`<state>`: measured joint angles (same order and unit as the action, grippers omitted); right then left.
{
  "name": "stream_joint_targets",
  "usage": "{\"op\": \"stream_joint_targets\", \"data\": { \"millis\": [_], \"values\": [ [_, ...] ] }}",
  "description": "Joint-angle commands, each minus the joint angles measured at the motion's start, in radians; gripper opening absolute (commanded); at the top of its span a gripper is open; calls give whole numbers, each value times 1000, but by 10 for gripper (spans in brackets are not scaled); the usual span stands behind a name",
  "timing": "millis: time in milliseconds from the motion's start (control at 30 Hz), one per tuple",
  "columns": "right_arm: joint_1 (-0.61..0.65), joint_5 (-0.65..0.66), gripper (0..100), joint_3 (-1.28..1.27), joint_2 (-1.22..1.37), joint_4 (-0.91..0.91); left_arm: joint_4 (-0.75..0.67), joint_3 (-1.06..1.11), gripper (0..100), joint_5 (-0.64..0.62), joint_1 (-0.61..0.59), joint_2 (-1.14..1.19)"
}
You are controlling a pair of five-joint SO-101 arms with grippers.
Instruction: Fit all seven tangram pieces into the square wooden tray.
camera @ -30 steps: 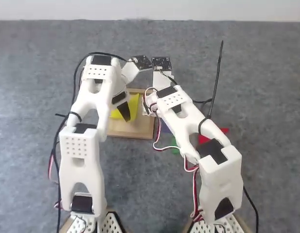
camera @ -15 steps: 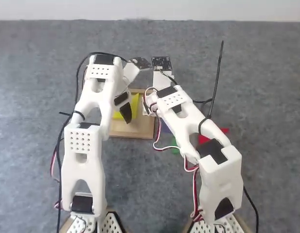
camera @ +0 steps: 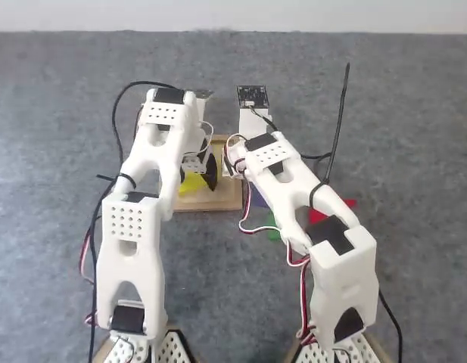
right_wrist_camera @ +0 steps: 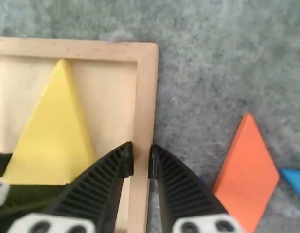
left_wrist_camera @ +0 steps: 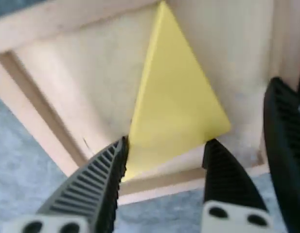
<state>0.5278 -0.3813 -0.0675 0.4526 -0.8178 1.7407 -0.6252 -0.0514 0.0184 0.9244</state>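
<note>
Your right hand [right_wrist_camera: 140, 159] is clamped on the right wall of the square wooden tray [right_wrist_camera: 72, 47], which sits on the table [camera: 59, 113] between both arms. Your left hand [left_wrist_camera: 167, 148] has its fingers spread, one at each side of the yellow triangle [left_wrist_camera: 171, 97] lying inside the tray. An orange parallelogram [right_wrist_camera: 245, 167] lies right of the tray, apart from it.

Grey carpet-like table cover [camera: 415, 113], pale wall strip [camera: 233, 15] along its far edge.
</note>
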Motion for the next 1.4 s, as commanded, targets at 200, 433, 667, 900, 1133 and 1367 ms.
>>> {"op": "stream_joint_targets", "data": {
  "millis": [200,433,667,900,1133,1367],
  "values": [
    [-7,6,21,37,-4,-33,11,67,218,-229,-6,-14],
    [-7,8,23,37,-4,-38,11,113,221,-308,-25,-52],
    [-4,9,24,37,-4,-36,15,148,221,-216,-63,-244],
    [-5,9,24,37,-4,-36,-46,255,222,17,-40,-459],
    [-5,9,24,37,-4,-36,-252,246,222,123,-31,-319],
    [-8,9,24,37,-4,-36,-272,139,221,311,34,-230]
  ]
}}
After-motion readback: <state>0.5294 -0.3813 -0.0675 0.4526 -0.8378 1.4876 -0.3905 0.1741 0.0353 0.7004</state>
